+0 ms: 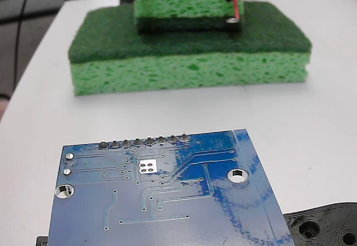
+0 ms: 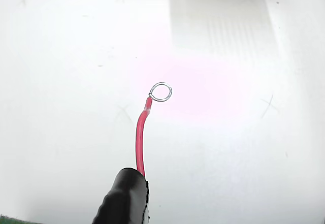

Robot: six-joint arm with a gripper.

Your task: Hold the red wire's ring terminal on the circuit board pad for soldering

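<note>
In the fixed view, the circuit board (image 1: 167, 201) lies in the foreground on the white table (image 1: 323, 117), its glossy blue face up, with a row of grey solder pins (image 1: 144, 142) along its far edge. The pad (image 1: 148, 166) — a small silvery square with four dark holes — sits just in front of those pins, bare. A black plastic part (image 1: 326, 226) with round holes lies at the board's right corner. Well behind the board stands a large green sponge (image 1: 189, 62) with a smaller green sponge (image 1: 181, 6) stacked on top. At the small sponge's right end the red wire (image 1: 235, 7) hangs down from a dark shape at the top edge, and its ring terminal (image 1: 231, 19) lies at the sponge's corner, well apart from the pad.

In the wrist view, the red wire (image 2: 140, 142) rises from a black sleeve (image 2: 124, 198) at the bottom edge and curves up to the ring terminal (image 2: 162, 91), a small silver loop seen over the white table (image 2: 61, 82). The gripper's fingers do not show clearly in either view — whether they are spread or pressed together cannot be told.
</note>
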